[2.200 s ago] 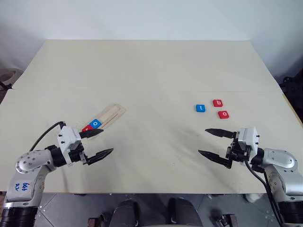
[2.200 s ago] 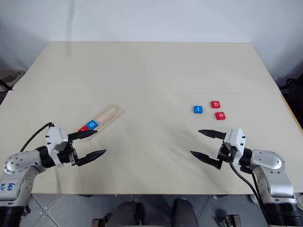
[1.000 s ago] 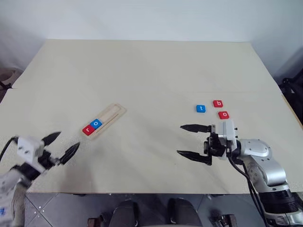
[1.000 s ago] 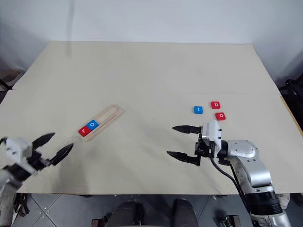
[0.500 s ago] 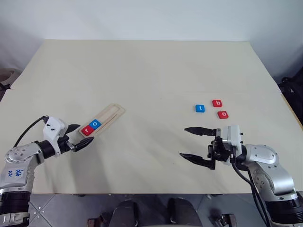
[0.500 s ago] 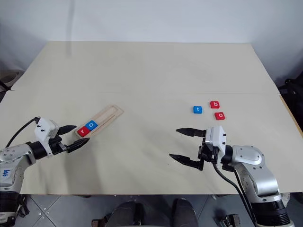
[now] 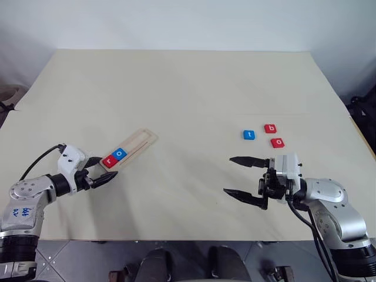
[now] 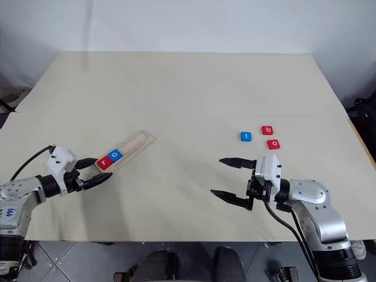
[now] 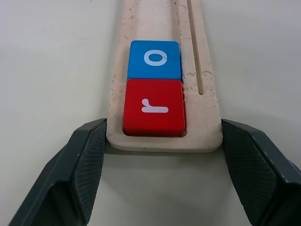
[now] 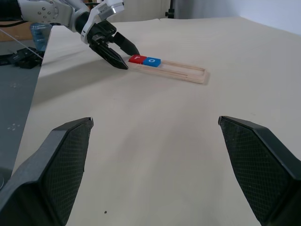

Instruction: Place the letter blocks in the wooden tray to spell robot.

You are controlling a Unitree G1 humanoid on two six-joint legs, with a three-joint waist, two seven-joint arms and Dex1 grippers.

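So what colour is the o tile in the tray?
Blue o tile, clearest in the left wrist view.

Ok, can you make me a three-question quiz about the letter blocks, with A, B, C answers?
1. Where is the red r block?
A. At the end of the wooden tray nearest the left gripper
B. Beside the t block
C. In the right gripper

2. How many blocks lie loose on the table?
A. One
B. Three
C. Five

3. How is the right gripper?
A. Shut on a block
B. Open and empty
C. Pressed flat on the tray

Answers: 1 A, the r sits at the tray's end between the left fingers. 2 B, the blue t, red b and red o lie outside the tray. 3 B, its fingers stand wide apart, holding nothing.
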